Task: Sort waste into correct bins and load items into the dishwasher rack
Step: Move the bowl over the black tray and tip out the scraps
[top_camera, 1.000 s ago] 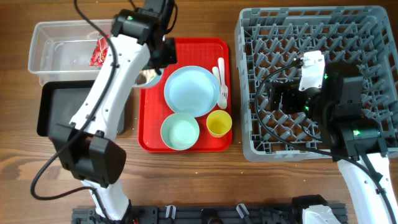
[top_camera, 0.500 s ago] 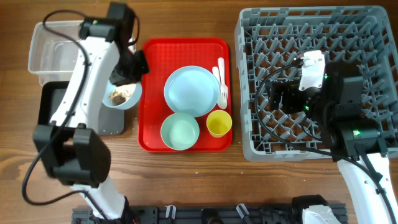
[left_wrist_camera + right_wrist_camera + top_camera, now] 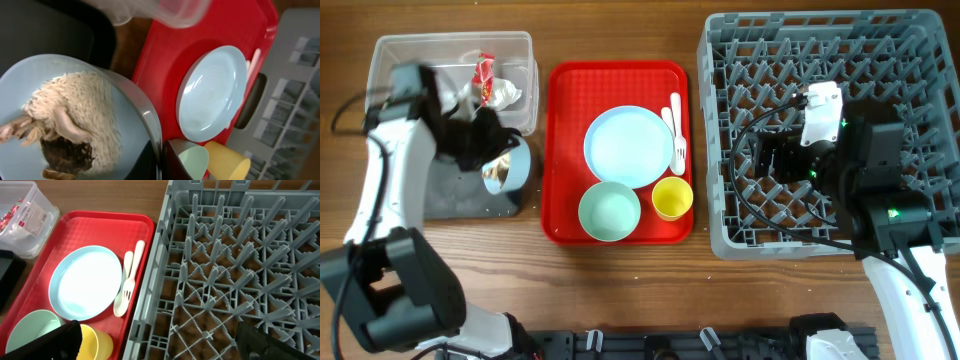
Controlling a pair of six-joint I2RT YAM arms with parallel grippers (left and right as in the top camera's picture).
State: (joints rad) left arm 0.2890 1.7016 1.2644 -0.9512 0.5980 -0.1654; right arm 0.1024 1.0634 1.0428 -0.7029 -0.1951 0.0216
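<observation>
My left gripper (image 3: 488,152) is shut on the rim of the small pale blue bowl (image 3: 508,170) and holds it tipped on its side over the black tray (image 3: 445,195). In the left wrist view the jaws (image 3: 160,159) pinch the bowl's rim (image 3: 142,112), and white rice and brown scraps (image 3: 65,125) cling inside. The clear tub (image 3: 390,70) holds the red wrapper (image 3: 483,72) and white tissue (image 3: 506,94). The plate (image 3: 628,146), mint bowl (image 3: 610,210), yellow cup (image 3: 672,198), fork and spoon (image 3: 675,125) lie on the red serving tray (image 3: 565,85). My right gripper (image 3: 782,160) hangs open and empty over the grey rack (image 3: 920,60).
The right wrist view shows the wide-open jaws (image 3: 160,345) above the rack's pegs (image 3: 225,255), with the red tray (image 3: 145,225), plate (image 3: 85,282) and yellow cup (image 3: 95,342) to its left. Bare wooden table runs along the front.
My left arm carried the small blue bowl from the red tray leftward over the black tray and tipped it on its side. The right arm has not moved.
</observation>
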